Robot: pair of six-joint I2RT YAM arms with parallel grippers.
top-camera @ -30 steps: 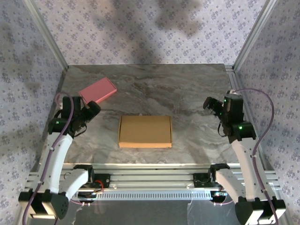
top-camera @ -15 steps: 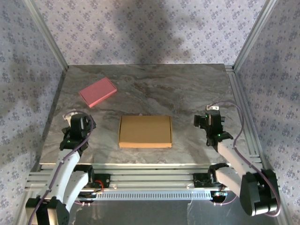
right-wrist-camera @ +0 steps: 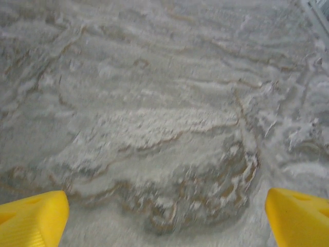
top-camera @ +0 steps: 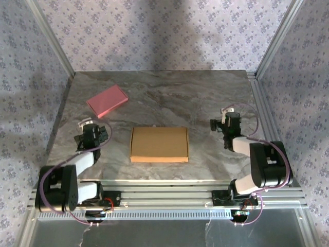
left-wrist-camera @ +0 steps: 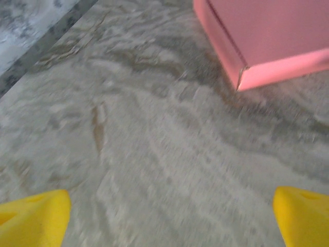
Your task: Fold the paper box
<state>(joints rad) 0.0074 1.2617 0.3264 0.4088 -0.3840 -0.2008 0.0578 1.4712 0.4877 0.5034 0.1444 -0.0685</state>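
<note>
The paper box (top-camera: 159, 144) is a flat, shallow brown cardboard rectangle lying closed in the middle of the marble table (top-camera: 205, 98). My left gripper (top-camera: 88, 133) is moving low above the table to the left of it, well apart from it. It is open: its yellow fingertips (left-wrist-camera: 33, 216) stand wide at the bottom corners of the left wrist view, with bare marble between them. My right gripper (top-camera: 225, 124) sits low to the right of the box, also apart and open. Between its yellow fingertips (right-wrist-camera: 31, 218) there is only marble.
A smaller pink flat box (top-camera: 107, 101) lies at the back left, just beyond the left gripper, and its near corner (left-wrist-camera: 241, 77) shows in the left wrist view. Patterned walls with metal rails (top-camera: 51, 41) enclose the table on three sides.
Both arms have folded down and drawn back toward their bases, bringing the grippers low over the table on either side of the box. The boxes have not moved.
</note>
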